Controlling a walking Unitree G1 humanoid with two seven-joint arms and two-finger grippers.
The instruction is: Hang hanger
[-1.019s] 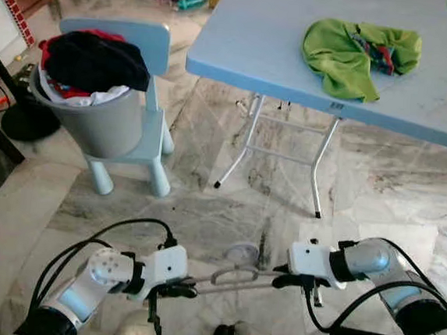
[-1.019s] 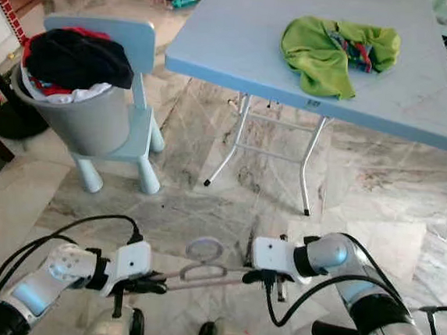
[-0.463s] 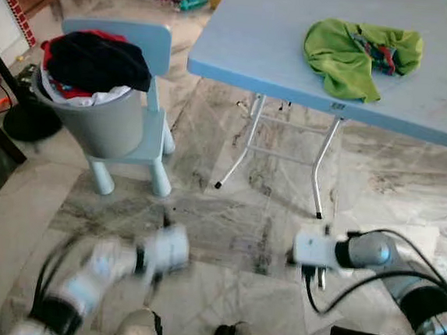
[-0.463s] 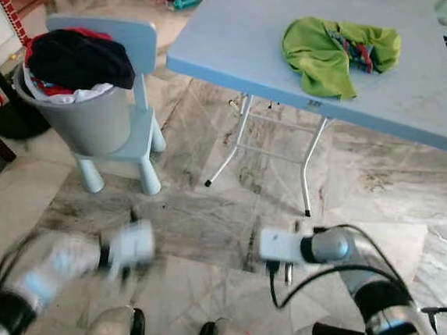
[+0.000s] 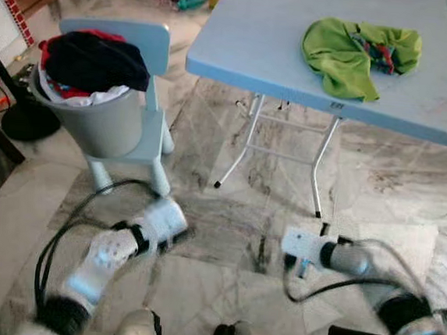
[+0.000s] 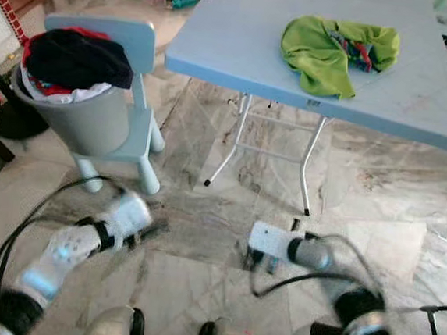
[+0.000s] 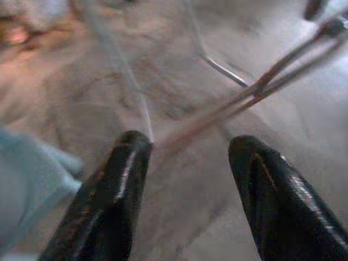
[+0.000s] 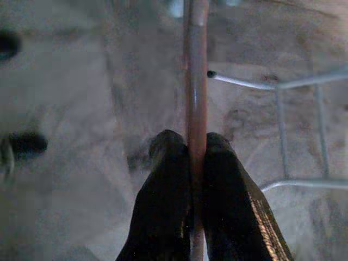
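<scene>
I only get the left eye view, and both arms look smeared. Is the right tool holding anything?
Observer: Yes. The right wrist view shows the right tool shut on a thin reddish bar, apparently the hanger.
Operator: And the left one?
Observer: In the left wrist view the left tool is open, with its fingers wide apart. Thin wires run blurred beyond them, and I cannot tell whether they touch.

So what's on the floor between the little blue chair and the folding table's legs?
Nothing: in the left eye view, bare marble floor separates the chair from the table legs.
</scene>
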